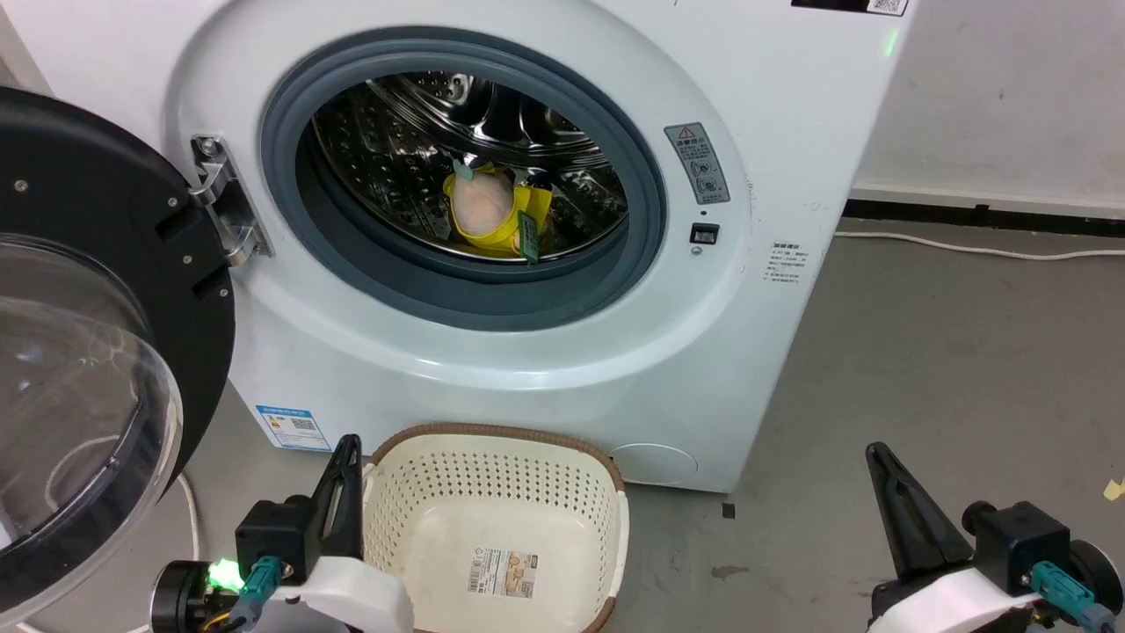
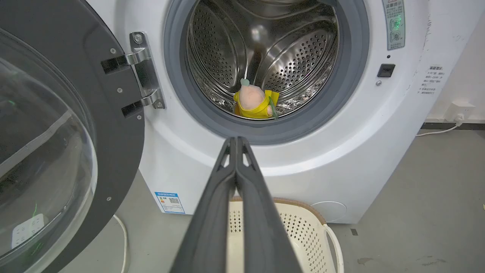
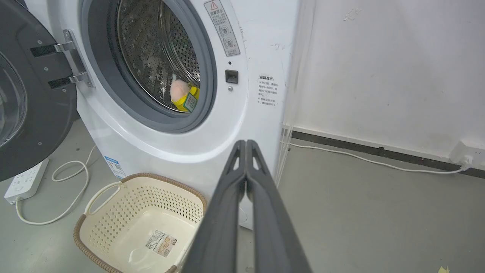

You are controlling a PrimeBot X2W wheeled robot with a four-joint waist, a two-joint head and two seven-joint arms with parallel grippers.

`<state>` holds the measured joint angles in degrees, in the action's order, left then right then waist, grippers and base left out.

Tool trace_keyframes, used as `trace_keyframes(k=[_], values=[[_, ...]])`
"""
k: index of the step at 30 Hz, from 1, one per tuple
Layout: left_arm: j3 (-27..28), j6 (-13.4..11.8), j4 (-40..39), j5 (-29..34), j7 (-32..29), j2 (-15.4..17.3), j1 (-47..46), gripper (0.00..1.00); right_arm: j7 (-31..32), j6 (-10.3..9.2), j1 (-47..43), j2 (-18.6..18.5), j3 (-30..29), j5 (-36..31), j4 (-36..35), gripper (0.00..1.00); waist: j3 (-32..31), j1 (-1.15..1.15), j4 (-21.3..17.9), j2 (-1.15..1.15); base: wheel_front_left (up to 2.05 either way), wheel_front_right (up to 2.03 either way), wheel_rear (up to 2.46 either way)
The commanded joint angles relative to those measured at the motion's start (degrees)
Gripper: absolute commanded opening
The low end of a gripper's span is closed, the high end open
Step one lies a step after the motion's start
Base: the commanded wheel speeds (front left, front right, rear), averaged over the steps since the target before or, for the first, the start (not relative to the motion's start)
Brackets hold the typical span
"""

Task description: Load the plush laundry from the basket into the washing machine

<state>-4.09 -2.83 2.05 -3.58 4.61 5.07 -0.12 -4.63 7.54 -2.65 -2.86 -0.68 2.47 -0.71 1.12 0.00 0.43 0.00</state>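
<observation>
No words legible anywhere. On the washing machine [image 1: 545, 387] front, a grey warning label [image 1: 697, 163] right of the door opening: red triangle sign on top, round pictograms below. Chinese text block [image 1: 788, 262] further right, too small to read. Blue-edged label [image 1: 293, 428] with QR code, lower left. Basket [image 1: 492, 431] bottom: sticker [image 1: 504, 573] with barcode, print unreadable. Plush laundry [image 1: 482, 207]: green tag [image 1: 528, 236], unreadable.

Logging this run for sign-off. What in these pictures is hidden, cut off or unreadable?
Toy: lower part behind the door seal, head view.
Basket: left side covered by the shut left gripper, left wrist view.
Door: cut by the left edge, head view.
Warning label: print too small, head view.
</observation>
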Motion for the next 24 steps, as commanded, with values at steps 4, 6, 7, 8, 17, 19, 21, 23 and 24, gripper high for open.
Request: trace_keyframes(k=[4, 6, 7, 8, 17, 19, 21, 23, 24], values=[[0.8, 0.6, -0.5, 0.7, -0.6, -0.4, 0.1, 0.00, 0.7, -0.04, 1.3, 0.0, 0.2, -0.7, 0.2, 0.00, -0.1, 0.00, -0.1, 0.00, 0.00, 0.00, 0.00], [1.0, 0.7, -0.6, 0.9, -0.9, -0.5, 0.1, 0.00, 0.9, -0.04, 1.4, 0.0, 0.2, -0.8, 0.2, 0.00, -0.2, 0.00, -0.1, 0.00, 0.00, 0.00, 0.00], [1.1, 0.8, -0.6, 1.0, -1.0, -0.5, 0.1, 0.00, 1.0, -0.04, 1.4, 0.0, 0.2, -0.8, 0.2, 0.00, -0.2, 0.00, -0.1, 0.00, 0.00, 0.00, 0.00], [1.2, 0.8, -0.7, 1.1, -1.1, -0.6, 0.1, 0.00, 1.1, -0.04, 1.5, 0.0, 0.2, -0.9, 0.3, 0.00, -0.2, 0.00, -0.1, 0.00, 0.00, 0.00, 0.00], [2.1, 1.4, -1.1, 1.8, -2.2, -1.1, 0.1, 0.00, 2.2, -0.04, 1.8, 0.0, 0.4, -1.4, 0.4, 0.00, -0.5, 0.00, -0.2, 0.00, 0.00, 0.00, 0.00], [2.3, 1.6, -1.2, 2.0, -2.4, -1.2, 0.1, 0.00, 2.4, -0.05, 1.9, 0.0, 0.4, -1.5, 0.4, 0.00, -0.6, 0.00, -0.2, 0.00, 0.00, 0.00, 0.00], [2.4, 1.7, -1.3, 2.2, -2.6, -1.3, 0.1, 0.00, 2.7, -0.05, 2.0, 0.0, 0.4, -1.6, 0.5, 0.00, -0.6, 0.00, -0.2, 0.00, 0.00, 0.00, 0.00], [2.6, 1.8, -1.4, 2.3, -2.9, -1.4, 0.1, 0.00, 2.9, -0.05, 2.1, 0.0, 0.5, -1.7, 0.5, 0.00, -0.7, 0.00, -0.3, 0.00, 0.00, 0.00, 0.00], [2.7, 1.9, -1.4, 2.4, -3.0, -1.4, 0.1, 0.00, 3.0, -0.05, 2.1, 0.0, 0.5, -1.7, 0.5, 0.00, -0.7, 0.00, -0.3, 0.00, 0.00, 0.00, 0.00]])
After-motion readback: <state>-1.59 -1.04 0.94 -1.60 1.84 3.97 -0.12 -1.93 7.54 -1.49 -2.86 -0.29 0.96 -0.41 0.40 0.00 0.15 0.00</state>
